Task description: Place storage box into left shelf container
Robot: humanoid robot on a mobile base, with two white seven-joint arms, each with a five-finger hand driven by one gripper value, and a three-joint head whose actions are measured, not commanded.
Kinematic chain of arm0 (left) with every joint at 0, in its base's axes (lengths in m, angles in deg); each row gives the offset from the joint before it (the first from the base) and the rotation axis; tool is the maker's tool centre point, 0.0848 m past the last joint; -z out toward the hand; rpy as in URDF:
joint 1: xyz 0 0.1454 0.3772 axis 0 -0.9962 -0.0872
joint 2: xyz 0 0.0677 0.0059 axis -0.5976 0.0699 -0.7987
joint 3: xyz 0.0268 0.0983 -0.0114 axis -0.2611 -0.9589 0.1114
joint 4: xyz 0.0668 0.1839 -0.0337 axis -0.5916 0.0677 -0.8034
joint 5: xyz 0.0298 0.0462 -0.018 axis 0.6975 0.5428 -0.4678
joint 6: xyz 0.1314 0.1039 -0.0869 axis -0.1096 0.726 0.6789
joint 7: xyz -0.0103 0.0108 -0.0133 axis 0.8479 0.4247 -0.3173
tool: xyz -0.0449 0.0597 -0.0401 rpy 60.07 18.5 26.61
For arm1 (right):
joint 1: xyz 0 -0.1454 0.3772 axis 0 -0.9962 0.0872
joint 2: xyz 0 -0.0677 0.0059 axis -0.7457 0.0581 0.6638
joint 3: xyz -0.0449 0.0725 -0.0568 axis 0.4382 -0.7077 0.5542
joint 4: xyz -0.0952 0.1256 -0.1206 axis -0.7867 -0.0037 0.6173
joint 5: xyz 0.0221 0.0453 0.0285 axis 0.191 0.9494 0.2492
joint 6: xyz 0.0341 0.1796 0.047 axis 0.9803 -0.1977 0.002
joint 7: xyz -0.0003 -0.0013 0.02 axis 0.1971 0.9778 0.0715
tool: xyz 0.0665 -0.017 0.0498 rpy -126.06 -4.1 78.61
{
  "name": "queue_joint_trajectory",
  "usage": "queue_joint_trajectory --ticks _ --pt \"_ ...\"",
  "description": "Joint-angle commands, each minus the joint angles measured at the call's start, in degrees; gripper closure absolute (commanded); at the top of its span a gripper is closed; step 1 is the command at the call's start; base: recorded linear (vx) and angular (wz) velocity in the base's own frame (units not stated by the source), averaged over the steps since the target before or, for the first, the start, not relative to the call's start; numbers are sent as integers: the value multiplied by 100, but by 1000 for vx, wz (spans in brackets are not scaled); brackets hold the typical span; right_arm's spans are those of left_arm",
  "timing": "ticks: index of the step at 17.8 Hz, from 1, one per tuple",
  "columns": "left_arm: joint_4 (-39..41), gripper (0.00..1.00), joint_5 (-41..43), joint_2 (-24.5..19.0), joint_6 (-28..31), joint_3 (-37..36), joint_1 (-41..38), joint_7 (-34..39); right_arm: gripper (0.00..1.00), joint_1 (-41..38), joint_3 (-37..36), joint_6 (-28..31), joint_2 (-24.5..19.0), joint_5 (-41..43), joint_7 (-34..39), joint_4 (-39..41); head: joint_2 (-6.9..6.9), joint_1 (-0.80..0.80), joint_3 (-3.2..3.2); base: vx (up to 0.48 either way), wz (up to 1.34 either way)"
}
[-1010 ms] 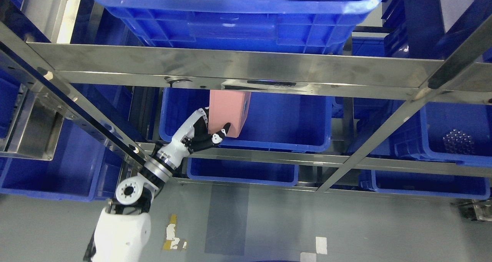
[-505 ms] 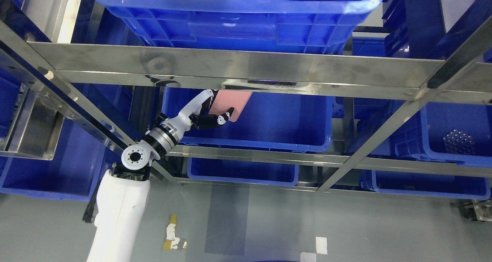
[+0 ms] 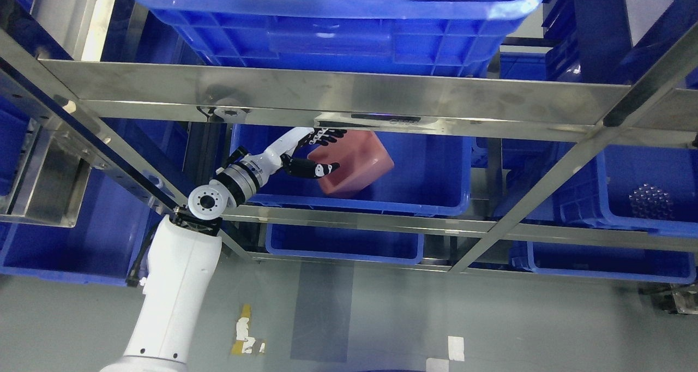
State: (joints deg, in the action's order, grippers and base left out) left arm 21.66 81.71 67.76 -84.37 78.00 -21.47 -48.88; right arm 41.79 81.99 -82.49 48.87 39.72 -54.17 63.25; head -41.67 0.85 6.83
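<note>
Left hand (image 3: 313,154) fingers spread around the tilted pink rigid storage box (image 3: 354,162) over the blue plastic shelf container (image 3: 425,200); likely light, smooth-sided, best held across opposite faces

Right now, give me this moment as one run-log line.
phase: release | left robot hand: open beside pink storage box | box: tilted inside blue shelf container | right arm: not in view

The robot's smooth white plastic forearm (image 3: 174,290) ends in a round white joint disc with a dark centre hole, a ribbed silver-and-black wrist, and a white-backed, black-fingered hand (image 3: 311,151).
</note>
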Motion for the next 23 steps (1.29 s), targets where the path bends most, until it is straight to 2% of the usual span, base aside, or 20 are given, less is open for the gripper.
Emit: queue_joint_trajectory --ticks 1,3,5,7,10,13,14,17,23 --pt "191 1 154 224 -52 740 -1 51 0 26 0 1 100 123 3 100 0 0 0 0 0" --pt "675 0 -144 224 -131 829 -211 357 0 26 0 1 100 123 -6 100 0 0 0 0 0" --pt "1517 0 -793 224 -158 856 -746 1505 0 26 0 1 100 123 -5 100 0 0 0 0 0" --pt "2326 0 -1085 224 -167 699 -1361 2237 0 26 0 1 100 123 -6 100 0 0 0 0 0" --pt "3373 0 -1420 224 -368 680 -2108 2627 0 17 0 1 100 123 -5 100 0 0 0 0 0" --pt "3367 0 -1464 224 -1569 707 -3012 2645 0 26 0 1 100 123 3 100 0 0 0 0 0" --pt "3367 0 -1507 224 -1782 680 -3199 2645 0 17 0 1 100 123 -5 100 0 0 0 0 0" --pt "3367 0 -1946 224 -1811 820 -3306 2776 0 26 0 1 100 123 -6 100 0 0 0 0 0" --pt "3367 0 -2061 224 -1406 1120 -3324 2803 0 17 0 1 100 123 3 100 0 0 0 0 0"
